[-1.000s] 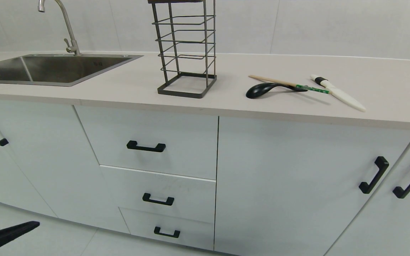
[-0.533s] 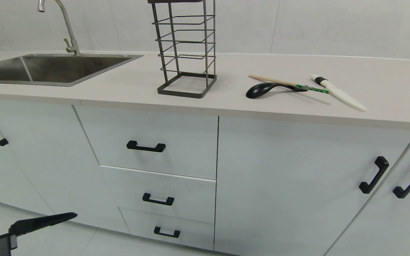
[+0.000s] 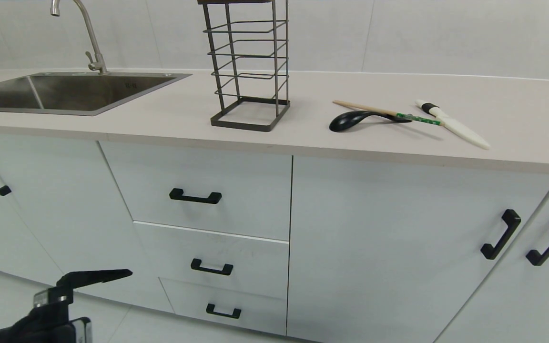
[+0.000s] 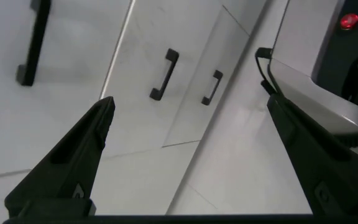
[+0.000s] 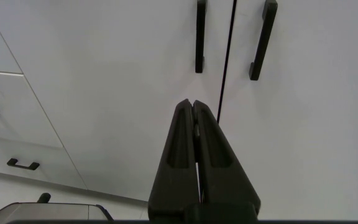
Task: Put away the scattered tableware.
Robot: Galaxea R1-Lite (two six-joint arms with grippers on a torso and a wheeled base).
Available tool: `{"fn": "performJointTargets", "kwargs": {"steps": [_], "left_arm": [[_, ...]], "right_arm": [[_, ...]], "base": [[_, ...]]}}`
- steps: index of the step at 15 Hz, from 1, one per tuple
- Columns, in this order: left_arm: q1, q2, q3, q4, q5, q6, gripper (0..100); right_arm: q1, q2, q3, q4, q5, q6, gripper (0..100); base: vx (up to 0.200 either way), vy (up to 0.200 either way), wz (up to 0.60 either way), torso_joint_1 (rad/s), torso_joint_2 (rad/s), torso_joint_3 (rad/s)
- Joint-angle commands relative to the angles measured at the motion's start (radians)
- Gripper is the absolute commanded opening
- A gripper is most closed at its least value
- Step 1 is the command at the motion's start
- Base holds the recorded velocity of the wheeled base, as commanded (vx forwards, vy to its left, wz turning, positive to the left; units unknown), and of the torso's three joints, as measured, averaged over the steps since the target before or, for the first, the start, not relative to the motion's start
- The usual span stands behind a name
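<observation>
Countertop (image 3: 160,114) runs left to right above cabinets. Sink (image 3: 65,90) set in at far left, faucet (image 3: 88,38) behind it. Wire rack (image 3: 248,66) upright mid-counter, right of sink. Spoon (image 3: 350,120) right of rack, bowl toward rack. Chopsticks (image 3: 379,111) lie across spoon handle. Knife (image 3: 455,126) just right of those, far end near chopstick tips. Three drawers (image 3: 236,190) stacked below rack; cabinet door (image 3: 389,247) right of them. Left gripper (image 4: 188,109) low, near left, before lower drawers. Right gripper (image 5: 193,106) before door pair.

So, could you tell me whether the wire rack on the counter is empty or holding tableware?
Empty, as far as shown: nothing sits inside the wire rack; the black spoon lies on the counter.
</observation>
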Motion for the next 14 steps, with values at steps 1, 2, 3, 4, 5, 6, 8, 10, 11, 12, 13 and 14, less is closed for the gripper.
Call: {"fn": "performJointTargets", "kwargs": {"steps": [1, 2, 3, 4, 5, 6, 8, 10, 11, 12, 13, 14], "left_arm": [[-0.047, 0.138, -0.043, -0.001, 0.000, 0.003, 100], [-0.073, 0.186, -0.054, -0.002, 0.006, 0.015, 100], [-0.090, 0.240, -0.061, -0.002, 0.006, 0.041, 100], [-0.104, 0.280, -0.063, -0.001, 0.004, 0.064, 100], [-0.104, 0.355, -0.067, -0.002, 0.006, 0.109, 100], [-0.102, 0.405, -0.084, -0.004, 0.006, 0.133, 100], [-0.102, 0.493, -0.139, -0.004, 0.006, 0.165, 100], [-0.099, 0.565, -0.147, -0.004, 0.015, 0.171, 100], [-0.096, 0.586, -0.150, -0.004, 0.023, 0.171, 100], [-0.087, 0.609, -0.153, -0.014, 0.043, 0.168, 100], [-0.084, 0.634, -0.153, -0.042, 0.073, 0.161, 100], [-0.076, 0.665, -0.150, -0.077, 0.104, 0.159, 100]], "right_arm": [[0.000, 0.001, 0.000, 0.000, 0.000, 0.000, 0], [0.000, 0.001, 0.000, 0.000, 0.000, 0.000, 0], [0.000, 0.001, 0.000, 0.000, 0.000, 0.000, 0], [0.000, 0.001, 0.000, 0.000, 0.000, 0.000, 0], [0.000, 0.001, 0.000, 0.000, 0.000, 0.000, 0], [0.000, 0.001, 0.000, 0.000, 0.000, 0.000, 0], [0.000, 0.001, 0.000, 0.000, 0.000, 0.000, 0], [0.000, 0.001, 0.000, 0.000, 0.000, 0.000, 0], [0.000, 0.001, 0.000, 0.000, 0.000, 0.000, 0], [0.000, 0.001, 0.000, 0.000, 0.000, 0.000, 0], [0.000, 0.000, 0.000, 0.000, 0.000, 0.000, 0], [0.000, 0.001, 0.000, 0.000, 0.000, 0.000, 0]], "base": [[0.000, 0.000, 0.00, 0.000, 0.00, 0.000], [0.000, 0.000, 0.00, 0.000, 0.00, 0.000], [0.000, 0.000, 0.00, 0.000, 0.00, 0.000], [0.000, 0.000, 0.00, 0.000, 0.00, 0.000], [0.000, 0.000, 0.00, 0.000, 0.00, 0.000], [0.000, 0.000, 0.00, 0.000, 0.00, 0.000], [0.000, 0.000, 0.00, 0.000, 0.00, 0.000], [0.000, 0.000, 0.00, 0.000, 0.00, 0.000], [0.000, 0.000, 0.00, 0.000, 0.00, 0.000], [0.000, 0.000, 0.00, 0.000, 0.00, 0.000], [0.000, 0.000, 0.00, 0.000, 0.00, 0.000], [0.000, 0.000, 0.00, 0.000, 0.00, 0.000]]}}
